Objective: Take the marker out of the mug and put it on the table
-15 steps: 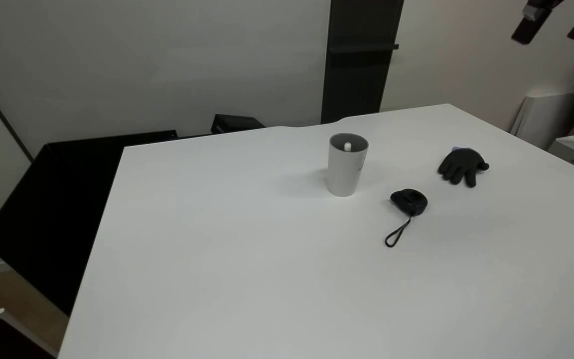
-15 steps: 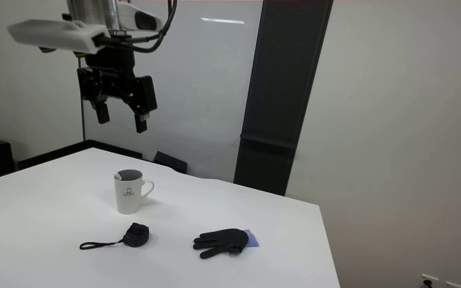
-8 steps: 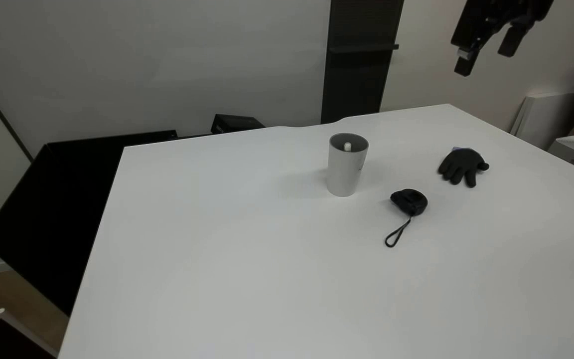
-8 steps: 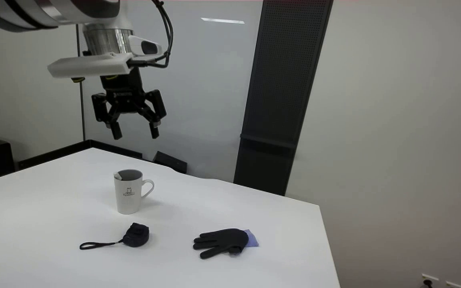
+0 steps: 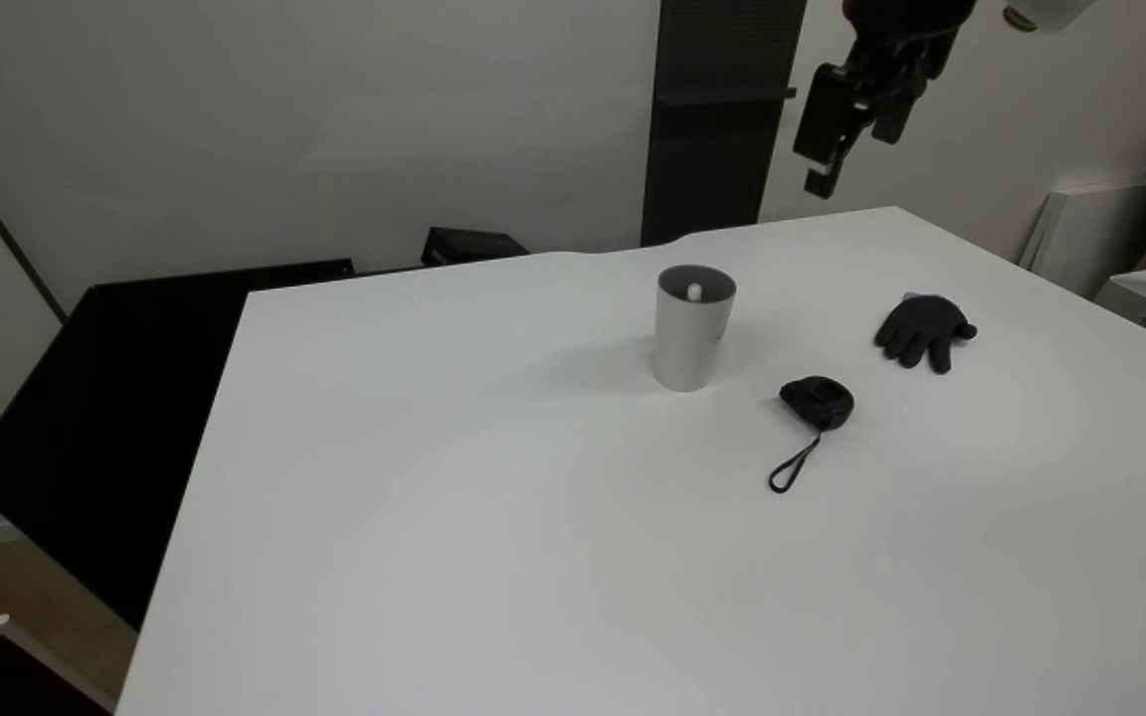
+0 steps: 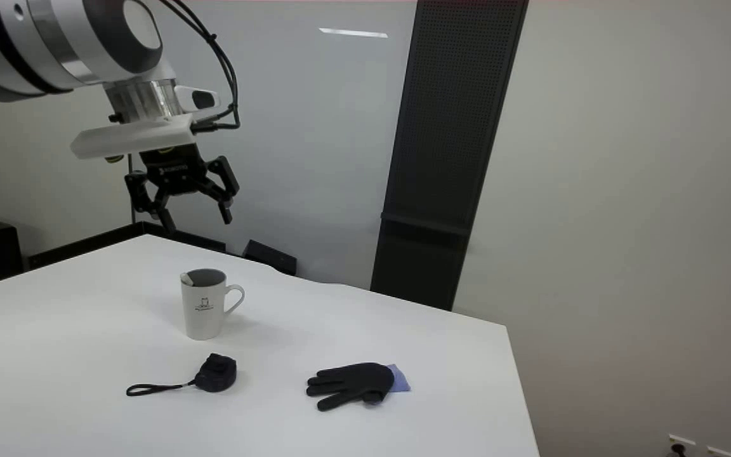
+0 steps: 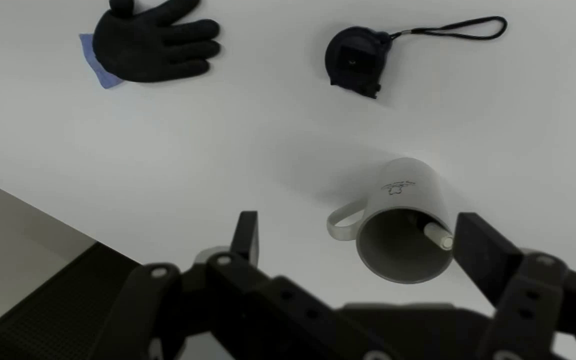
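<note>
Pincer [image 6: 198,221] released: we saw its two fingers [image 7: 485,255] spread wide apart in the wrist view, and in both exterior views it hung above the desk [image 6: 454,381], well apart from everything lying there. Over it, in an exterior view, we noted a flat white housing [image 6: 134,136], black cables [image 6: 213,39] and the white-and-grey arm [image 6: 73,38].

Mug [image 7: 420,192]: in the wrist view it showed in the gap between the fingers, closer to the one on that view's right. It stood upright on the desk, pale outside, grey inside, with a loop handle and a small printed emblem.

Marker [image 7: 438,236]: we found it inside the mug, tilted, its white end up by the rim and a dark part deeper in. We could not make out its lower end.

Next out, a dark tape measure [image 7: 355,60] lay near the mug without touching it, its cord loop [image 7: 418,31] trailing on the desk. Farther from the mug we logged a black glove [image 7: 143,47], laid flat, its fingers directed toward the tape measure, with a blue scrap [image 7: 97,65] showing at the cuff; we could not tell whether the scrap was under or inside it.

Beyond the desk's far edge we recorded a black box [image 6: 270,257] and a dark panel [image 6: 448,152] on the pale wall [image 6: 625,190].
</note>
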Controlling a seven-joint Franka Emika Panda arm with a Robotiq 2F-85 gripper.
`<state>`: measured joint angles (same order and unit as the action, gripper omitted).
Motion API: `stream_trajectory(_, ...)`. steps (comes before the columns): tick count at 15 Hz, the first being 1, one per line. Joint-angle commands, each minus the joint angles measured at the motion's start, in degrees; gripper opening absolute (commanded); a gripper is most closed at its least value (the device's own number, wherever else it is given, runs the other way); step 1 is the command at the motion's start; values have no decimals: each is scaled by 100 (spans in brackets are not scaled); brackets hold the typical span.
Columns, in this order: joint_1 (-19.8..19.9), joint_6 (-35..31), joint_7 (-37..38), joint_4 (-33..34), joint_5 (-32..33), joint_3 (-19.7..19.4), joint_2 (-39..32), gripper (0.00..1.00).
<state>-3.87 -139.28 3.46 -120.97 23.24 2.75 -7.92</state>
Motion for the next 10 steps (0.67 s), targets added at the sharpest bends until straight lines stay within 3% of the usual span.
stream_trajectory(1,-267,-89,136,167,82,98,-262,100)
stream_trajectory(4,-473,-56,173,250,58,162,-472,100)
stream_trajectory(10,-436,-135,-26,20,-20,114,-319,100)
